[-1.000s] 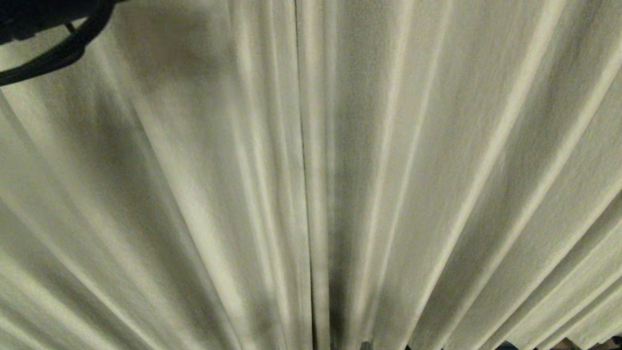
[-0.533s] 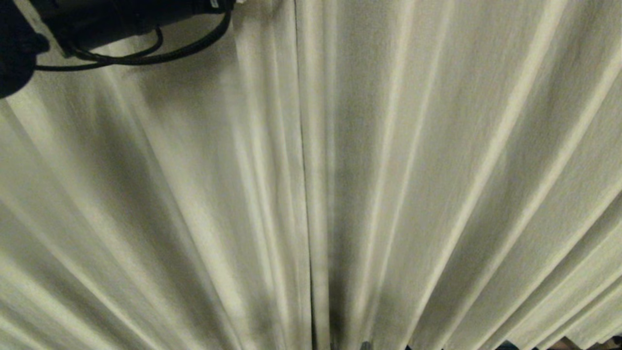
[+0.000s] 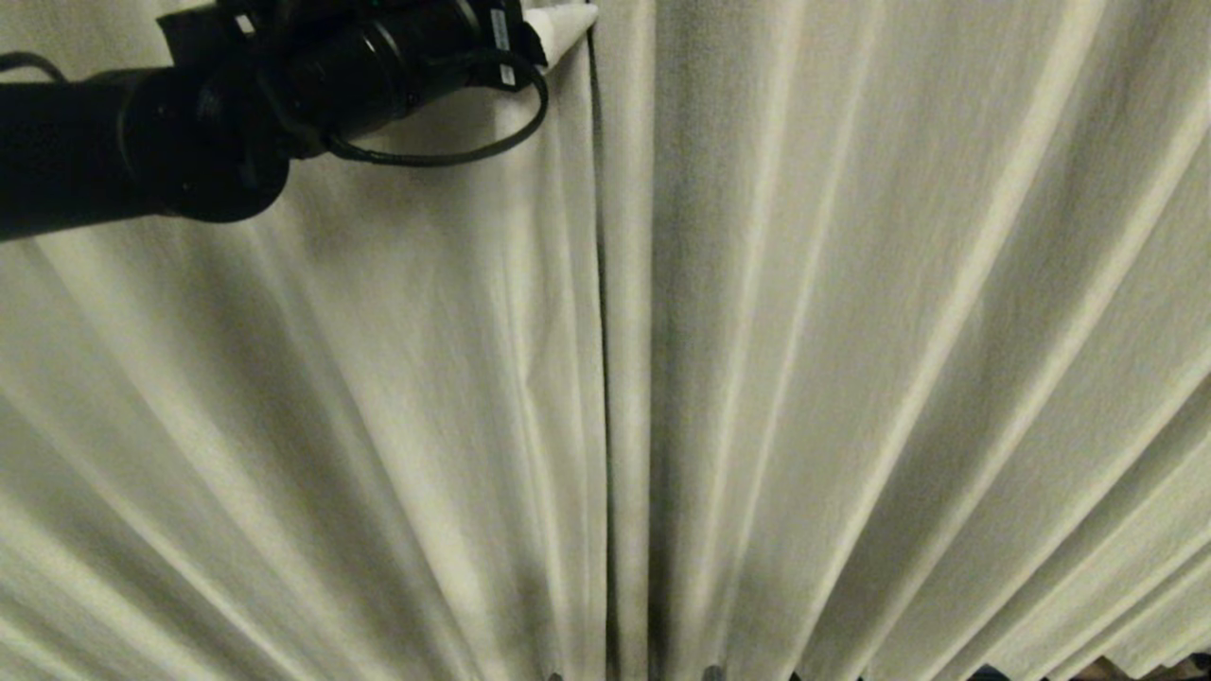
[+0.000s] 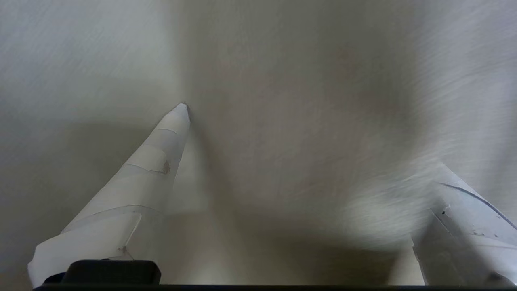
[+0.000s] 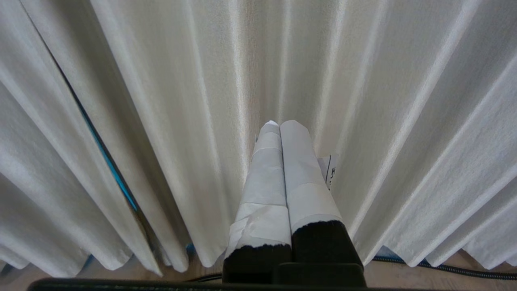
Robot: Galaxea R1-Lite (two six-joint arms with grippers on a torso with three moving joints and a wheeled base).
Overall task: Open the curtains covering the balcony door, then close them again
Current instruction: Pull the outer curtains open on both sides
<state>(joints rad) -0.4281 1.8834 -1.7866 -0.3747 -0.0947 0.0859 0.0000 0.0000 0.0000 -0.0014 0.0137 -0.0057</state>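
Cream pleated curtains (image 3: 851, 359) hang shut and fill the head view, with the seam (image 3: 602, 378) between two panels near the middle. My left arm reaches in from the upper left. Its gripper (image 3: 558, 28) is open at the top of the seam, one white taped finger against the left panel's edge. In the left wrist view the left gripper (image 4: 311, 137) has its fingers (image 4: 161, 149) spread wide, pressed into curtain fabric (image 4: 299, 81) that bulges between them. My right gripper (image 5: 278, 123) is shut on nothing, low and pointing at the curtains (image 5: 169, 101). The balcony door is hidden behind the curtains.
Wooden floor (image 5: 452, 279) shows under the curtain hem, with a black cable (image 5: 456, 270) lying along it. A narrow gap (image 5: 107, 161) between two folds shows something blue behind.
My left arm has swung in from the upper left corner to the middle seam, staying open. The seam's top has shifted slightly right. The right arm has not moved.
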